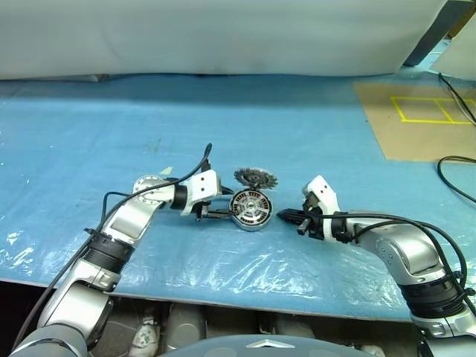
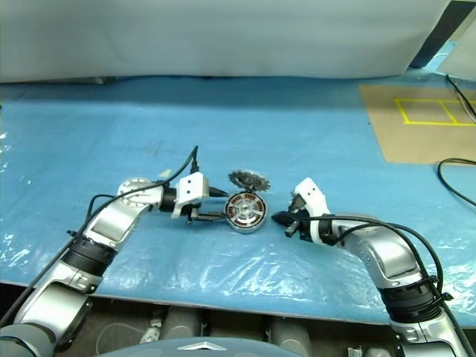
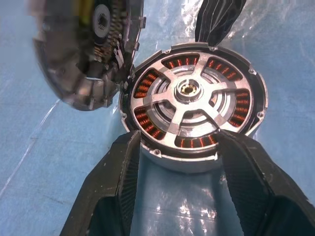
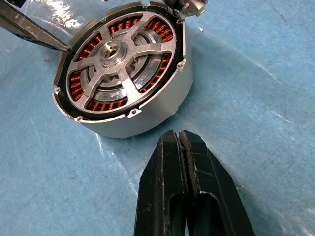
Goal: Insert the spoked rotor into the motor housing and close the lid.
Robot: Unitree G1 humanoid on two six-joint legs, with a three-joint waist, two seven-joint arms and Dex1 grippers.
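Observation:
The motor housing point(image 1: 251, 210) stands on the blue table, its copper windings showing through the spoked rotor point(image 3: 189, 93), which lies inside it, the dark rim flush with the housing's edge. The lid point(image 1: 255, 178) stands tilted open behind the housing, hinged at its rim, ridged inner face showing point(image 3: 88, 54). My left gripper point(image 1: 216, 213) is open, reaching in from the left, both fingertips spread apart along the housing's near rim. My right gripper point(image 1: 286, 216) lies shut and empty just right of the housing, tips point(image 4: 179, 140) a short gap from its wall point(image 4: 147, 115).
Crinkled clear film point(image 1: 245, 271) covers the blue table toward its front edge. A cardboard sheet with yellow tape squares point(image 1: 420, 119) lies at the back right, and a black cable point(image 1: 450, 175) curls beside it. A white drape point(image 1: 223, 37) hangs along the back.

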